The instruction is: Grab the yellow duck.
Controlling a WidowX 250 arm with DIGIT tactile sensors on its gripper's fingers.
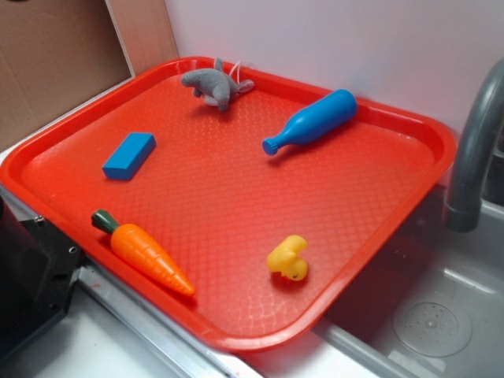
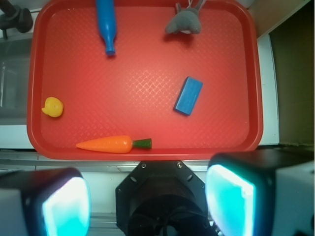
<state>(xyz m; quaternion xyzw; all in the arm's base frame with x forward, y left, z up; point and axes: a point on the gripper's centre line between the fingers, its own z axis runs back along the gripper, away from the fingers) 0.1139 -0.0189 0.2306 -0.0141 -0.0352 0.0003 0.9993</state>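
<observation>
Surface and surroundings: a red tray [image 1: 236, 197] with a textured floor and raised rim occupies most of the exterior view. It rests partly over a grey sink basin [image 1: 441, 315] at lower right. A grey faucet [image 1: 472, 157] rises at the right edge. A pale wall fills the upper right; a brown panel [image 1: 55, 55] occupies the upper left.

Tray contents, exterior view:
- yellow duck [image 1: 288, 258]: lower centre-right of the tray floor, near the front rim, clear of all other items. In the wrist view it lies at the left side of the tray [image 2: 52, 106].
- orange carrot [image 1: 146, 253]: lower left, green top pointing to the upper left.
- blue block [image 1: 129, 155]: left of centre.
- grey plush toy [image 1: 214, 83]: upper centre, near the back rim.
- blue bottle [image 1: 311, 121]: upper right, lying on its side.

Gripper [image 2: 147, 201]: wrist view, bottom edge. The two fingers stand wide apart and hold nothing, above the tray's near rim.
</observation>
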